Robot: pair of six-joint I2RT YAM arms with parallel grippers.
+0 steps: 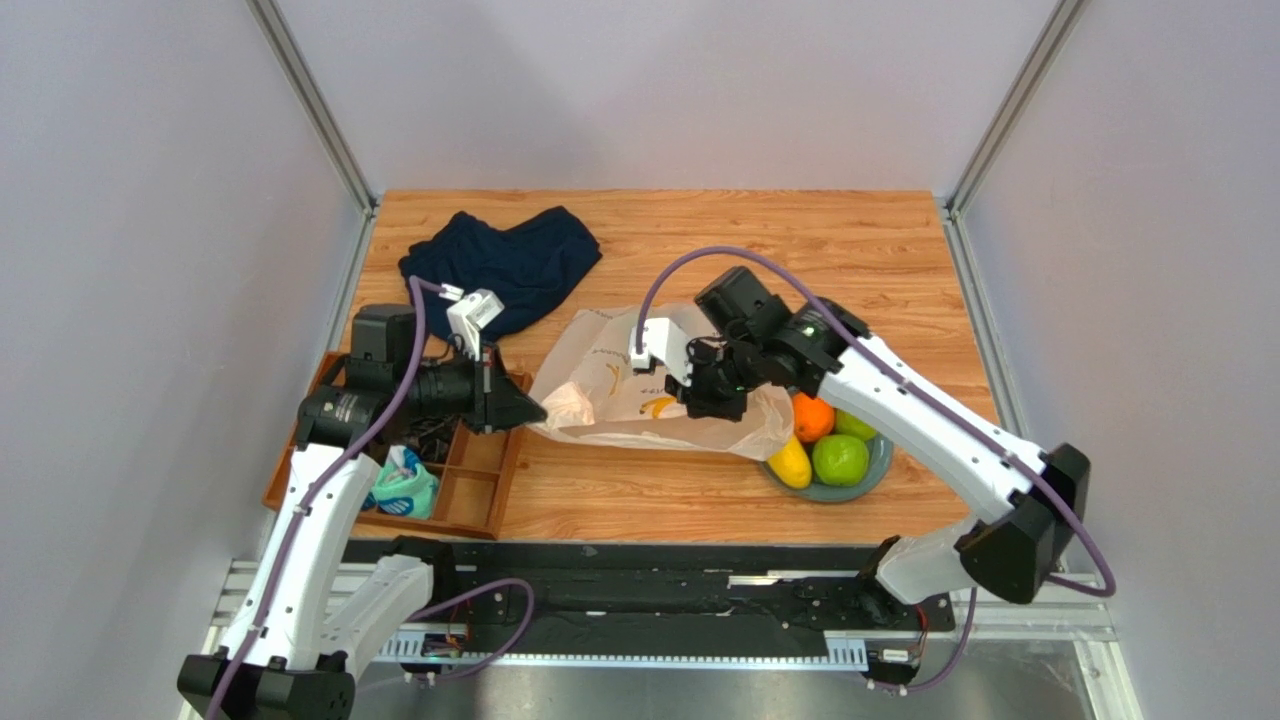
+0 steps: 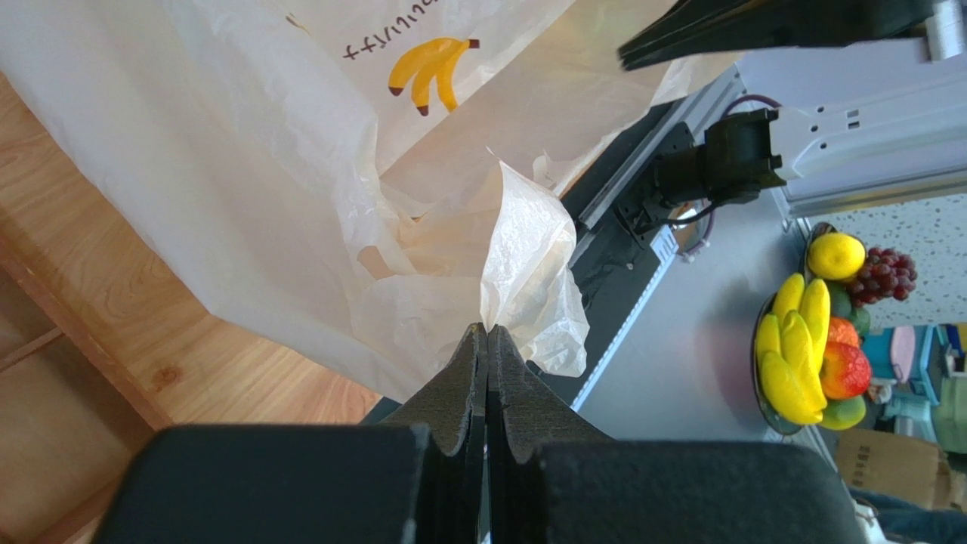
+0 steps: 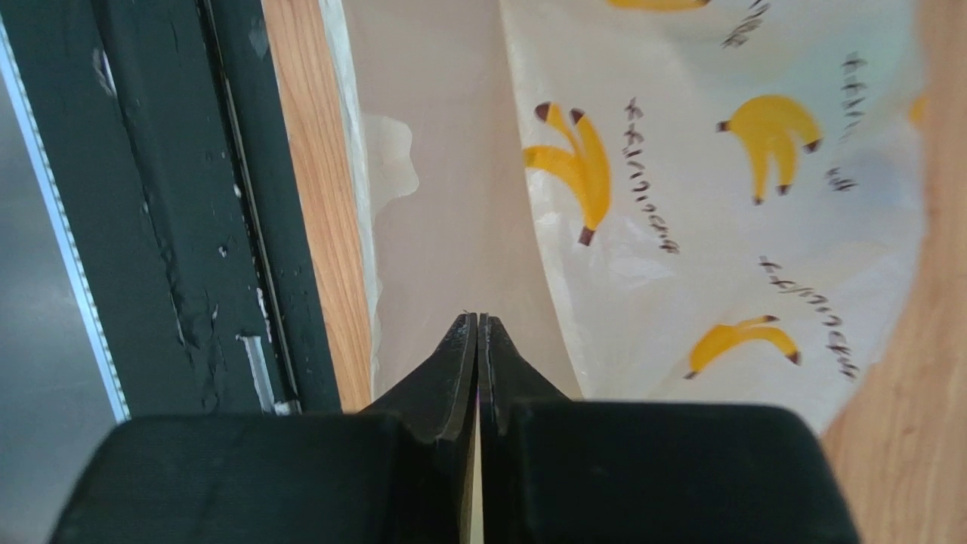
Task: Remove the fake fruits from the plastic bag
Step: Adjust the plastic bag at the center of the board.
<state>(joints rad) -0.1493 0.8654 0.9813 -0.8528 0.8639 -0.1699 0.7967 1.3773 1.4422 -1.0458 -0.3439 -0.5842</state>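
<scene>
Top external: crinkly cream bag (image 1: pixel 616 387), banana-printed, lies slack. Its edge is clamped in the left gripper (image 2: pixel 487 334); the right gripper (image 3: pixel 478 323) has jaws together over it.

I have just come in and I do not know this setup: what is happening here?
Both arms are working on the plastic bag. The left gripper is shut on its crumpled end; the right gripper is shut too, over the bag with no film between its tips. Several fake fruits already sit in a bowl beside it.
</scene>
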